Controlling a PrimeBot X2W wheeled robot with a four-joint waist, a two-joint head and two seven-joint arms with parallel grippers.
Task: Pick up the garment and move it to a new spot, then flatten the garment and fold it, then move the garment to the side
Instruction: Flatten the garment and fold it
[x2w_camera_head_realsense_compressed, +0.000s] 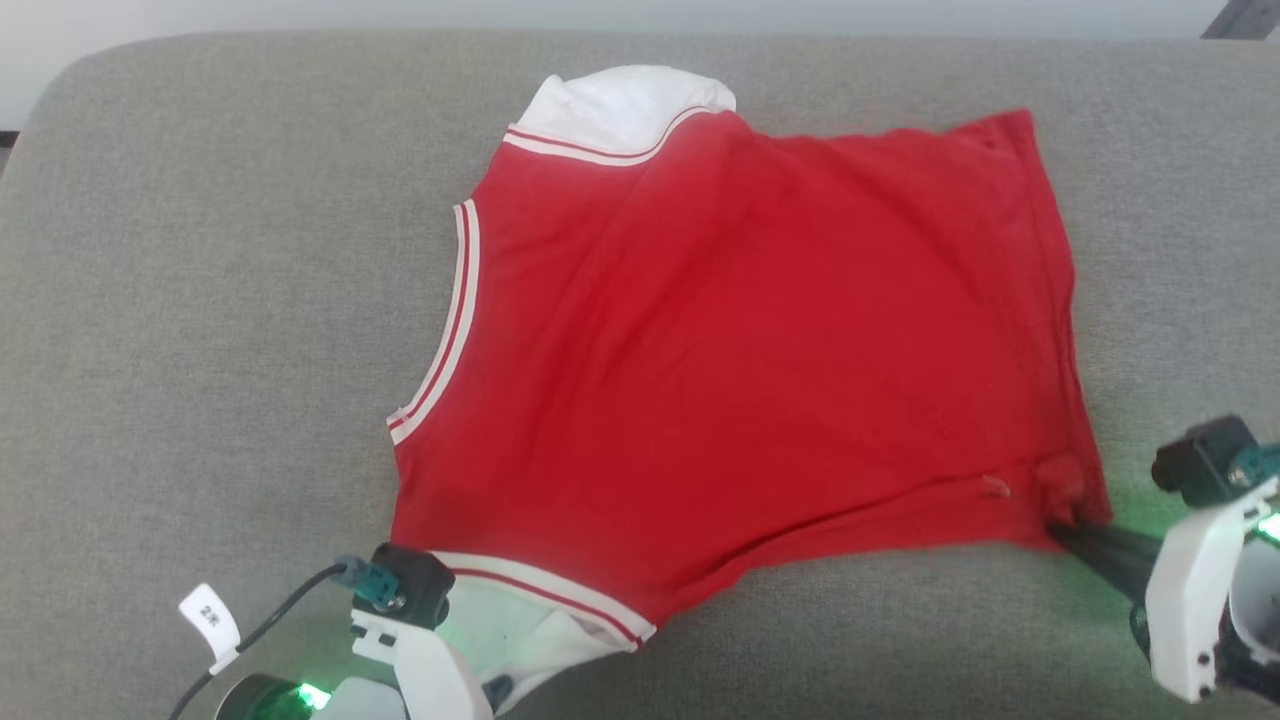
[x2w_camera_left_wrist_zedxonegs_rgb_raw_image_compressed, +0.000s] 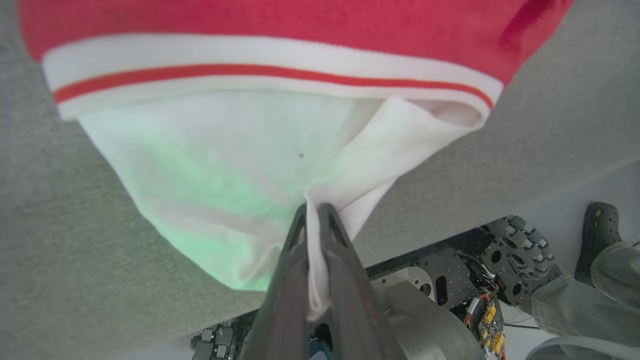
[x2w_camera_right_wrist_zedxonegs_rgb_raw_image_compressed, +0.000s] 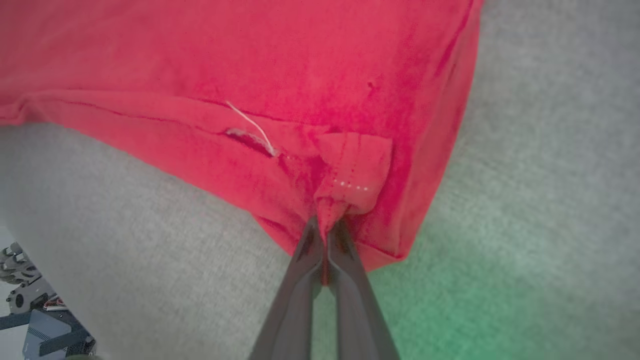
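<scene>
Garment (x2w_camera_head_realsense_compressed: 740, 340) lies ahead, long axis left-right. Left end effector (x2w_camera_left_wrist_zedxonegs_rgb_raw_image_compressed: 314, 207) clamps white sleeve (x2w_camera_left_wrist_zedxonegs_rgb_raw_image_compressed: 225, 165); right end effector (x2w_camera_right_wrist_zedxonegs_rgb_raw_image_compressed: 327, 222) clamps hem corner (x2w_camera_right_wrist_zedxonegs_rgb_raw_image_compressed: 350, 175), probably at side seam.

Head view: from above and behind both pincers we look forward and down, far enough off to take in the whole red jersey (x2w_camera_head_realsense_compressed: 740, 330) on the grey cushion (x2w_camera_head_realsense_compressed: 200, 300).
Left wrist view: we look along the left gripper (x2w_camera_left_wrist_zedxonegs_rgb_raw_image_compressed: 314, 207), very near, the white sleeve (x2w_camera_left_wrist_zedxonegs_rgb_raw_image_compressed: 210, 170) at its tips.
Right wrist view: we look along the right gripper (x2w_camera_right_wrist_zedxonegs_rgb_raw_image_compressed: 327, 225), as near, the red hem corner (x2w_camera_right_wrist_zedxonegs_rgb_raw_image_compressed: 350, 175) at its tips.
Shared: head and each wrist view share the cloth at that pincer's tips.
</scene>
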